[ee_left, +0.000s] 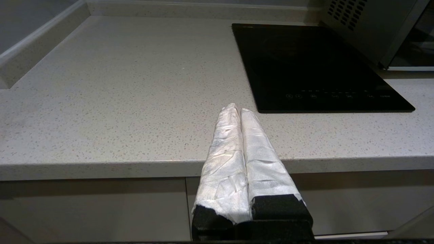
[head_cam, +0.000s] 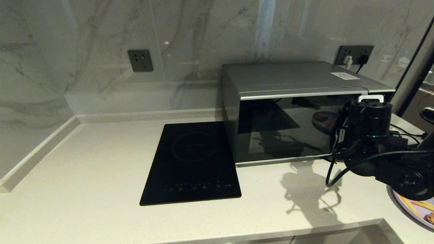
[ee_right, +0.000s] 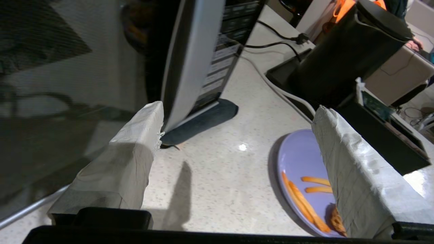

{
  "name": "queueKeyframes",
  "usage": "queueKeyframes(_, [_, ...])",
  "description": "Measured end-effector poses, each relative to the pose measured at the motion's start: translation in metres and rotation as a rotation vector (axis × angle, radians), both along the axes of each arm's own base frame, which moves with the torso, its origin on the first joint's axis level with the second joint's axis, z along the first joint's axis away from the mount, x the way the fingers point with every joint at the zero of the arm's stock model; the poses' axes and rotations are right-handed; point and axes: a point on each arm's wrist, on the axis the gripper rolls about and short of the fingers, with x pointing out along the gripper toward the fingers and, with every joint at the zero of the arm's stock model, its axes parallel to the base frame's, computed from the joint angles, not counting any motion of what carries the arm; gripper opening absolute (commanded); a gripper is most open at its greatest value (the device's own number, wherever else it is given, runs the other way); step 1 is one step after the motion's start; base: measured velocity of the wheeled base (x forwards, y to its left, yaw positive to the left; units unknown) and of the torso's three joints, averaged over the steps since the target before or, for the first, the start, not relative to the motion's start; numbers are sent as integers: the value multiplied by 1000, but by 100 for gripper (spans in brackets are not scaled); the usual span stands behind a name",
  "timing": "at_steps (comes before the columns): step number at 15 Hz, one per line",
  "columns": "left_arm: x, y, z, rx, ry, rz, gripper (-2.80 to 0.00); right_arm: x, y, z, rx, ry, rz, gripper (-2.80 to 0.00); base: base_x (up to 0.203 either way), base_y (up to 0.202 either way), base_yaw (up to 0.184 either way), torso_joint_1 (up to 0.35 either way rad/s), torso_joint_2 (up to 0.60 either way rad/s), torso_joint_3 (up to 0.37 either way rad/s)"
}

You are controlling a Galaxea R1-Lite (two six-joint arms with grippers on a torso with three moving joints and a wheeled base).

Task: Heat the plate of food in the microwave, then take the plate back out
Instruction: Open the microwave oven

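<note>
The silver-grey microwave (head_cam: 291, 128) stands at the back right of the counter with its dark glass door closed. My right gripper (ee_right: 237, 108) hangs open in front of its right end, above bare counter. One wrapped finger (ee_right: 135, 162) lies close to the lower end of the curved silver handle band (ee_right: 190, 61). The other finger (ee_right: 352, 176) overlaps the lavender plate of food (ee_right: 298, 159), which carries orange sticks and a brown piece. In the head view this plate (head_cam: 415, 208) shows at the bottom right corner, partly under my right arm (head_cam: 369, 135). My left gripper (ee_left: 236, 109) is shut, well above the counter's front edge.
A flat black induction cooktop (head_cam: 193, 162) lies left of the microwave. To the microwave's right a black kettle (ee_right: 342, 51) stands on its base, with cables (ee_right: 281, 91) running across the counter. Wall sockets (head_cam: 140, 60) sit on the marble backsplash. The counter's front edge (ee_left: 135, 166) is near.
</note>
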Motion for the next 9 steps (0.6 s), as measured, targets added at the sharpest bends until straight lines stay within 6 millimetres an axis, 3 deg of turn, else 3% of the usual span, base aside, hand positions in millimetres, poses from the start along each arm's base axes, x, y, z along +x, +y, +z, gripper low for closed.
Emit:
queueKeyframes(5, [0,0,0,0,0,0,-280,23,0,-1,5,-16,-18,0,0,0,0,0,0,0])
queueKeyframes(9, [0,0,0,0,0,0,-280,42,-14,-6,5,-16,-65,0,0,0,0,0,0,0])
